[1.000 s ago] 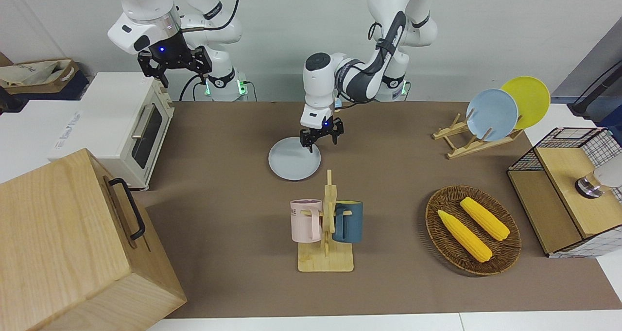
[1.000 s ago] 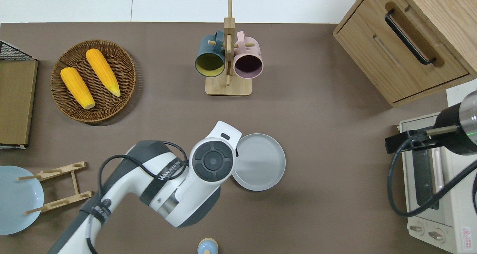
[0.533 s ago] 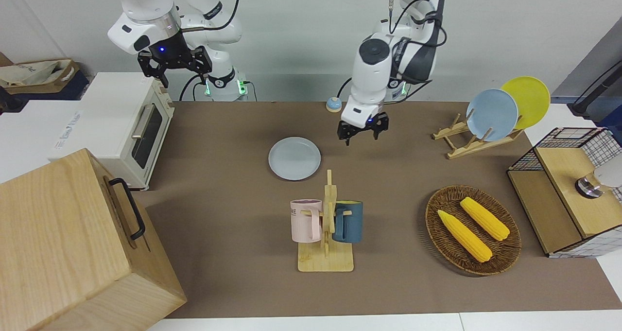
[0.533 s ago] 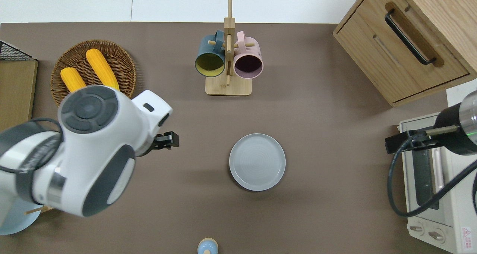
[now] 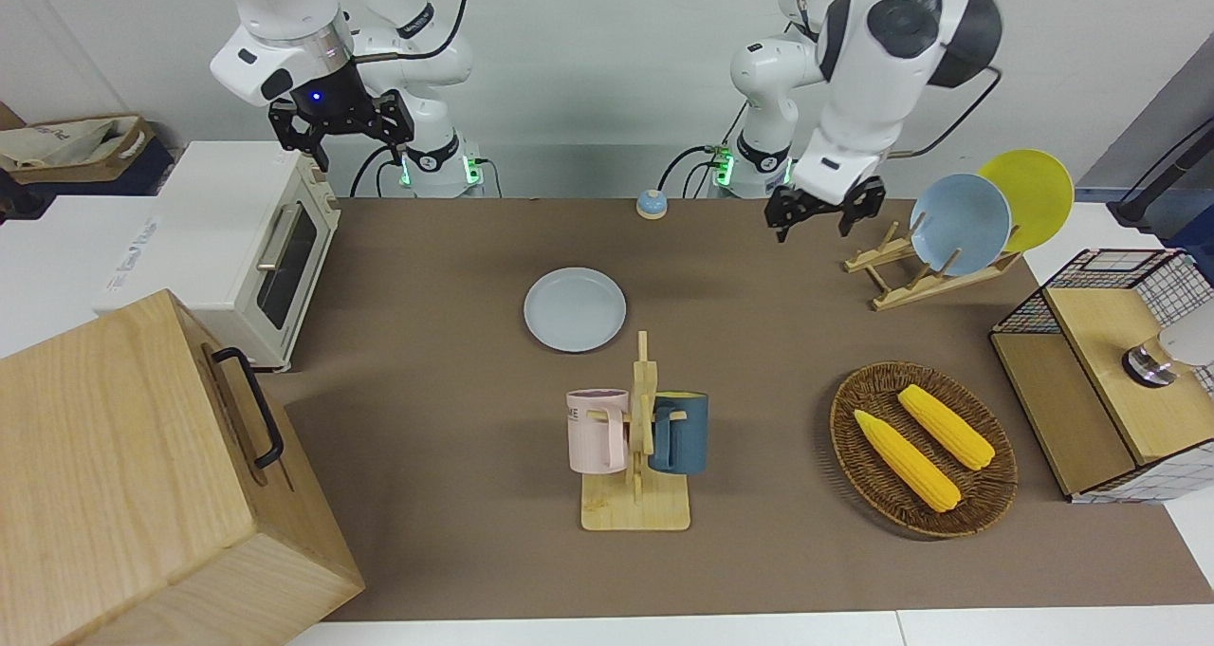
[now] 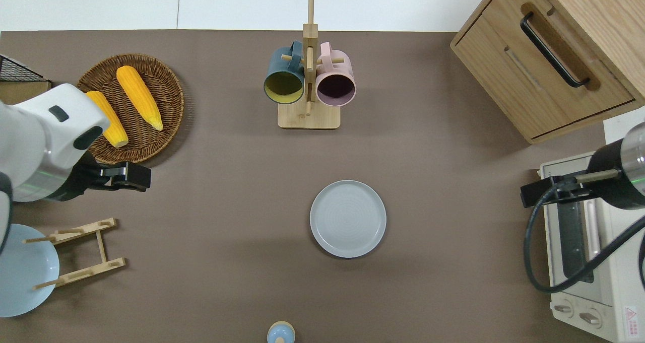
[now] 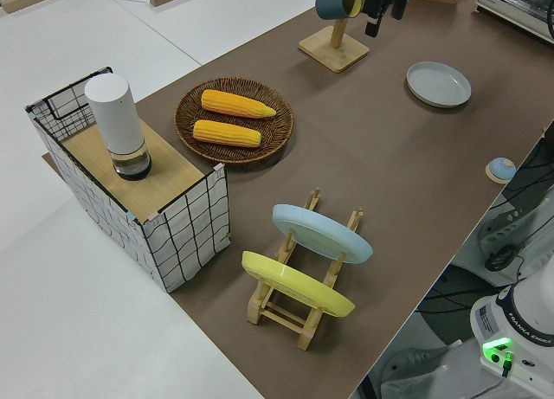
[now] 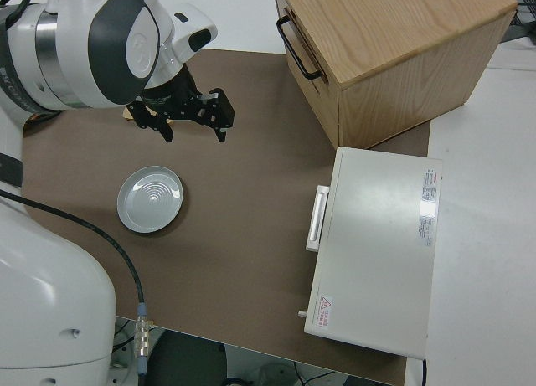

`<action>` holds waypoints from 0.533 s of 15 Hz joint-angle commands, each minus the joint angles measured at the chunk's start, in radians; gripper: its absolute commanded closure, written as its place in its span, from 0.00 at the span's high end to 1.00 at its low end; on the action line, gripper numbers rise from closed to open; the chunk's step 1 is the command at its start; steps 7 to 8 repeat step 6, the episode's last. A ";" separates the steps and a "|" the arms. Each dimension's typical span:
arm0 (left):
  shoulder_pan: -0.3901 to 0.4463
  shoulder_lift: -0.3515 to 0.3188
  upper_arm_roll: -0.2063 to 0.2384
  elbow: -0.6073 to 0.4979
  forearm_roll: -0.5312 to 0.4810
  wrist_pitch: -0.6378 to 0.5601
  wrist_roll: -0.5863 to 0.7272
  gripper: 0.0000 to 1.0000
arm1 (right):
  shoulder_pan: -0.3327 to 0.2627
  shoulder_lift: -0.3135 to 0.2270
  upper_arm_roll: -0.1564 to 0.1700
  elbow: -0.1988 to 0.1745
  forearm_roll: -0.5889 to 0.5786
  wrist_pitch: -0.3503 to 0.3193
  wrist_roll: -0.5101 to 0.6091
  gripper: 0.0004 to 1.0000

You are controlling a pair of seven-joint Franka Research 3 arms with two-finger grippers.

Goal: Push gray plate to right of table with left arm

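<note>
The gray plate [image 5: 575, 309] lies flat on the brown table [image 5: 427, 361], about midway along it and nearer to the robots than the mug rack. It also shows in the overhead view [image 6: 347, 218], the left side view [image 7: 439, 84] and the right side view [image 8: 150, 199]. My left gripper [image 5: 823, 217] is open, empty and up in the air. In the overhead view it [image 6: 132, 176] is over bare table between the corn basket and the plate rack, well apart from the plate. My right arm is parked, its gripper [image 5: 341, 138] open.
A mug rack [image 5: 637, 437] holds a pink and a dark blue mug. Toward the left arm's end stand a corn basket [image 5: 923, 447], a plate rack [image 5: 925, 271] with a sky-blue and a yellow plate, and a wire crate [image 5: 1110, 371]. A toaster oven [image 5: 256, 248] and a wooden cabinet [image 5: 142, 475] stand at the right arm's end.
My left gripper has risen from the plate's edge and swung away toward the left arm's end of the table. The gray plate has stayed where it was.
</note>
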 commanded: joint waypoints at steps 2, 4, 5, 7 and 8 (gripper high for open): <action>0.039 0.004 -0.009 0.071 -0.016 -0.060 0.028 1.00 | -0.019 -0.002 0.016 0.009 0.004 -0.016 0.012 0.98; 0.039 0.004 -0.009 0.072 -0.009 -0.061 0.036 1.00 | -0.019 -0.002 0.016 0.009 0.004 -0.016 0.012 0.98; 0.041 0.004 -0.009 0.072 -0.015 -0.060 0.045 1.00 | -0.019 -0.002 0.016 0.009 0.004 -0.016 0.012 0.98; 0.041 0.004 -0.002 0.072 -0.016 -0.060 0.045 1.00 | -0.019 -0.002 0.016 0.009 0.004 -0.016 0.012 0.98; 0.041 0.004 -0.002 0.072 -0.016 -0.060 0.045 1.00 | -0.019 -0.002 0.016 0.009 0.004 -0.016 0.012 0.98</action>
